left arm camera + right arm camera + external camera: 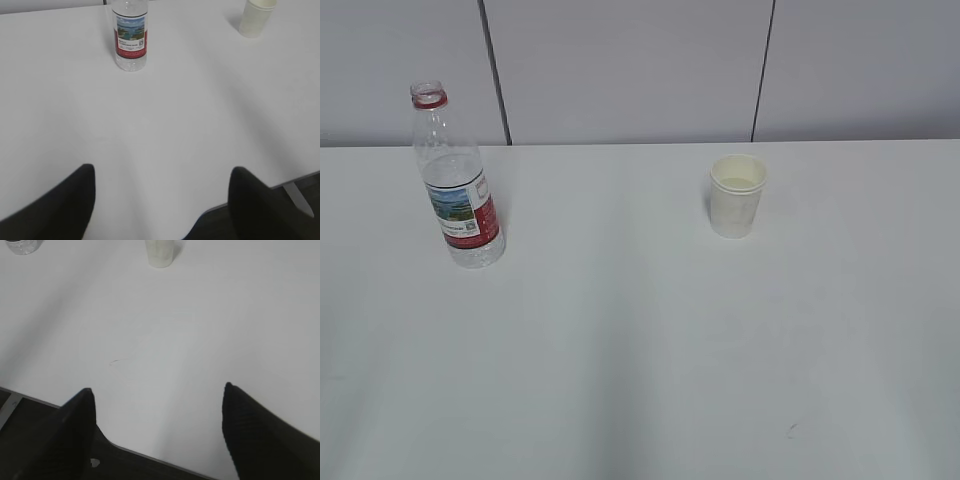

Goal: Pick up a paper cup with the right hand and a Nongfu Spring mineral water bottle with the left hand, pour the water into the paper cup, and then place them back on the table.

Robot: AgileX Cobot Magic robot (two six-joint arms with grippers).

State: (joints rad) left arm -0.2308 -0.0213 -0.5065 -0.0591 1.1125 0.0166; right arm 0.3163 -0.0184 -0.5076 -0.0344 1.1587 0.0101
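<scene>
**Both claws wide apart and empty; bottle and cup stand on the table**

The clear plastic Nongfu Spring mineral water bottle [459,180], with red neck ring and red-and-white landscape label, stands upright and uncapped at about ten o'clock on the plain white table [620,350]. The small cream-white tapered paper cup [737,195] stands upright at about one o'clock, well apart from the bottle.

The left hand [162,205] shows only two black fingertips at the bottom of its wrist view, spread wide, gripping nothing and touching nothing. The bottle [130,40] lies at its eleven o'clock, the cup [256,20] at one o'clock, both far from it. The right hand [157,435] likewise shows two black fingertips set wide apart with nothing between them, hanging over the table's near edge.

The exterior view shows neither arm, but gives the bottle whole and looks into the cup. The right wrist view alone shows a thin dark scuff mark [119,361] clearly; the exterior has a faint speck low right.

The left wrist view cuts off the bottle's upper part and the cup's rim. In the right wrist view the cup [160,252] and bottle [22,246] are cropped to their lower parts. Whether the cup holds water is hard to tell.
</scene>
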